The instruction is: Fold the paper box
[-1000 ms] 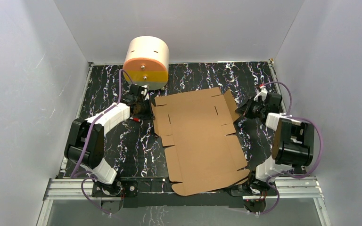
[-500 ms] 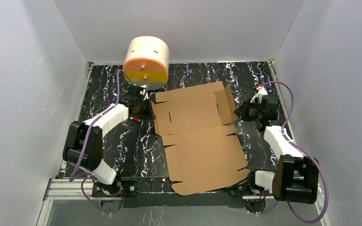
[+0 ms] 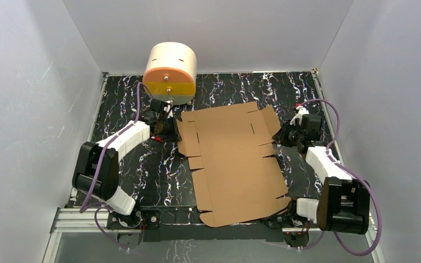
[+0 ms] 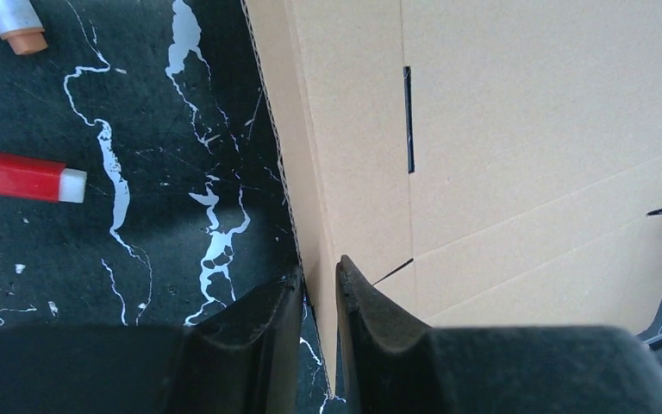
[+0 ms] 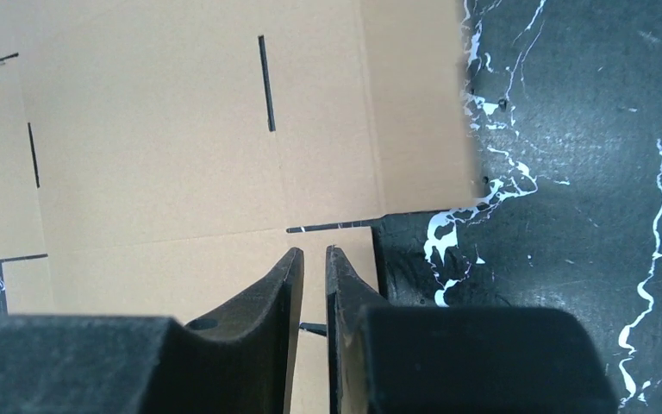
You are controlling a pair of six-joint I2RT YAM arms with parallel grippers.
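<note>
The paper box point(image 3: 233, 159) is a flat brown die-cut cardboard sheet lying on the black marbled table, its near end overhanging the front edge. My left gripper point(image 3: 169, 129) is at the sheet's far left flap. In the left wrist view the left gripper point(image 4: 318, 270) stands slightly open, and the thin edge of the paper box point(image 4: 500, 129) runs loosely between the fingers. My right gripper point(image 3: 281, 135) is at the right side flap. In the right wrist view the right gripper point(image 5: 313, 252) hovers over the paper box point(image 5: 181, 147) with a narrow gap and nothing in it.
A cream cylinder with an orange and yellow front point(image 3: 170, 71) stands at the back left, just behind the left gripper. A red and white pen point(image 4: 21, 175) and another marker tip point(image 4: 13, 21) lie on the table left of the sheet. White walls enclose the table.
Both grippers have opened a little. The right side flap, which stood raised half a second ago, has dropped back nearly flat. The right arm has stretched out.
</note>
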